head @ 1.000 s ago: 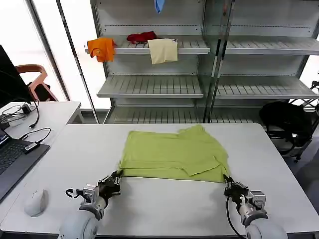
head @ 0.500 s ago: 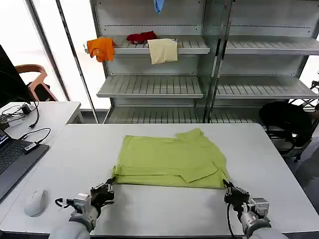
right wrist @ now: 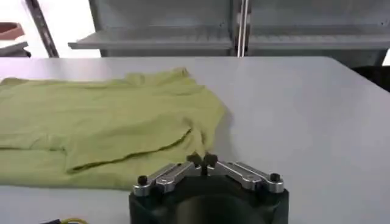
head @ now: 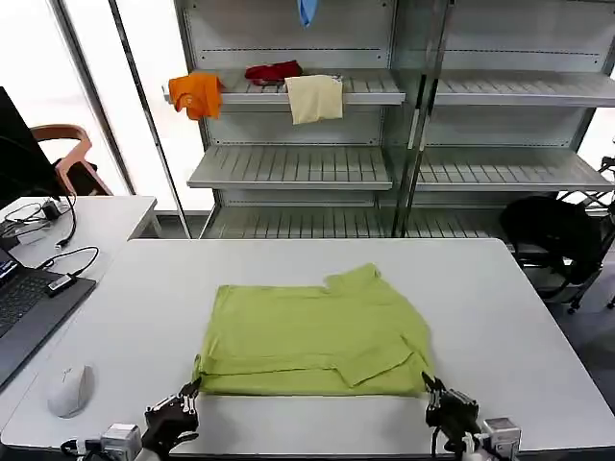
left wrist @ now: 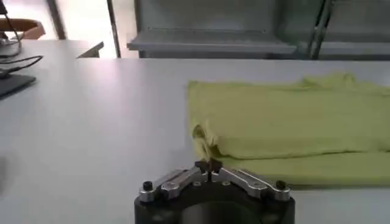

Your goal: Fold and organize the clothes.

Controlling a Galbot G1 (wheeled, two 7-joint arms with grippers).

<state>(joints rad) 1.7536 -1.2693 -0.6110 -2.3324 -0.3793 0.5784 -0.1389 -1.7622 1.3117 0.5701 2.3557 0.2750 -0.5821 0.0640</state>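
Note:
The clothes, a lime-green T-shirt (head: 312,331), lie folded flat on the white table (head: 500,298) near its front edge. My left gripper (head: 188,396) is shut on the shirt's near left corner, and a pinch of green cloth (left wrist: 206,149) rises between its tips (left wrist: 210,165). My right gripper (head: 430,389) is shut on the near right corner of the T-shirt (right wrist: 109,128), its tips (right wrist: 202,161) pressed together on the hem. A sleeve flap lies folded over the right part of the shirt.
A white mouse (head: 70,390) and a laptop (head: 24,307) lie at the left. Behind the table stand metal shelves (head: 298,168) with orange (head: 195,93), red (head: 272,71) and cream (head: 314,97) garments. A black bag (head: 553,235) sits at the right.
Both grippers have drawn back toward the table's front edge, dragging the shirt with them by its near corners. The shirt has slid nearer and a little to the left.

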